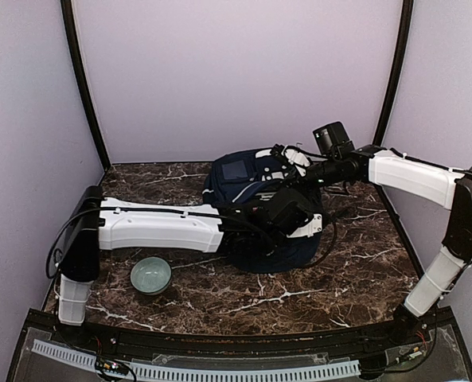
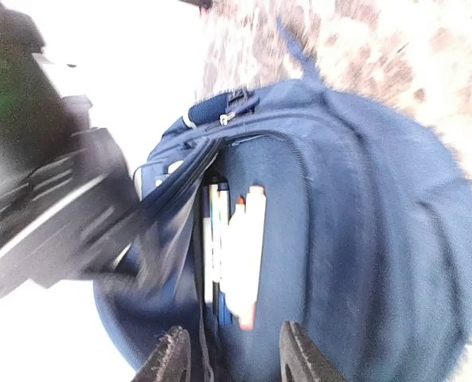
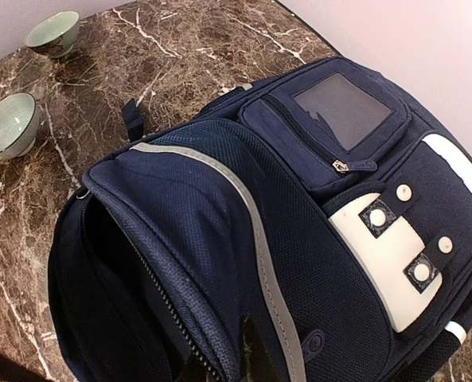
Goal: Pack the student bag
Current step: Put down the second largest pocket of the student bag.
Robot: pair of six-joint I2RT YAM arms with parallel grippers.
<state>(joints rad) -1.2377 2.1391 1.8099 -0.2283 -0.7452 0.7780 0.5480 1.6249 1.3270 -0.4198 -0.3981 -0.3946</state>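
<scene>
The student bag [image 1: 255,187] is a navy-blue backpack lying in the middle of the marble table, its main zip gaping. My left gripper [image 2: 232,362] hovers over the mouth, open, with nothing between its fingers [image 2: 170,356]. Just past the tips, white and coloured pens [image 2: 239,255] sit inside the bag [image 2: 363,223]. My right gripper [image 3: 228,368] is shut on the zip edge of the bag's [image 3: 220,215] upper flap and holds it up. From above, the left gripper [image 1: 293,216] lies over the bag's near side and the right gripper [image 1: 295,177] just beyond it.
A pale green bowl [image 1: 150,274] stands on the table [image 1: 347,270] near the left arm. The right wrist view shows two such bowls [image 3: 9,123] [image 3: 52,32] beyond the bag. Lilac walls close in the back and sides.
</scene>
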